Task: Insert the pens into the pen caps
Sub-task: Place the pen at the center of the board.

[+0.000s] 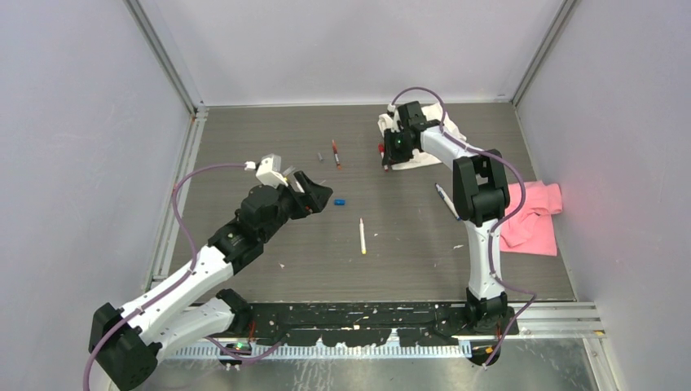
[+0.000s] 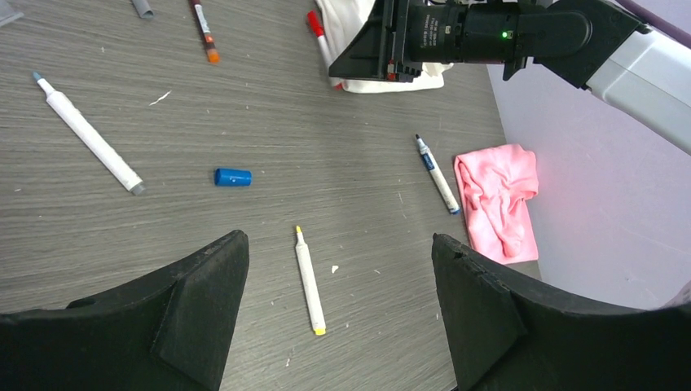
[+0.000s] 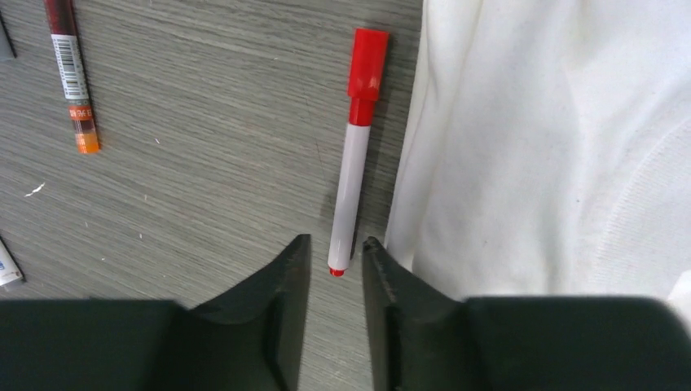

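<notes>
A white pen (image 3: 352,175) with a red cap (image 3: 367,61) on it lies on the table beside the white cloth (image 3: 554,147). Its red tail end sits between the fingertips of my right gripper (image 3: 336,242), which is slightly open, with a gap on each side. My left gripper (image 2: 340,240) hangs wide open and empty above the table, to the left of the yellow-tipped pen (image 2: 309,279). A loose blue cap (image 2: 233,177) lies to the left of that pen. Also on the table are a blue pen (image 2: 436,173), a light-blue-tipped pen (image 2: 90,136), a dark red pen (image 2: 204,28) and a grey cap (image 2: 142,7).
A pink cloth (image 1: 534,216) lies at the right edge of the table, by the wall. The white cloth (image 1: 424,138) sits at the back under the right arm. Walls enclose the table on three sides. Small white scraps dot the surface.
</notes>
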You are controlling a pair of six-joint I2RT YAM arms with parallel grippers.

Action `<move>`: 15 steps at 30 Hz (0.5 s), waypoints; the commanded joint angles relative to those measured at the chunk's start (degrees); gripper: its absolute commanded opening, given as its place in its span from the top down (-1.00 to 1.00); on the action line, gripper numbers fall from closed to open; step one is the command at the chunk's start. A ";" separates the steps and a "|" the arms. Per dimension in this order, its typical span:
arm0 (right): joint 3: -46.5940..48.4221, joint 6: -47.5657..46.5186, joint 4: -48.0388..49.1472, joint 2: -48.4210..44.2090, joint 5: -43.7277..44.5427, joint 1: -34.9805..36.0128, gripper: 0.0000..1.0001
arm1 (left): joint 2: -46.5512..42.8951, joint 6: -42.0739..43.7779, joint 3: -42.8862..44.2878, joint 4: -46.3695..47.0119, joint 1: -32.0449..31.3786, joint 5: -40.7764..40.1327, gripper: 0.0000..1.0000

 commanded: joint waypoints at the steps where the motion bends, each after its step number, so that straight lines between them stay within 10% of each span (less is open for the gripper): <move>1: 2.51 1.89 0.56 -2.19 -0.02 -0.92 0.22 | -0.18 -0.14 2.73 1.08 0.31 1.00 -0.66; 15: -11.45 -15.67 -7.87 -27.22 -27.47 -8.21 -0.09 | -0.78 1.92 4.54 -2.75 1.15 5.43 -0.68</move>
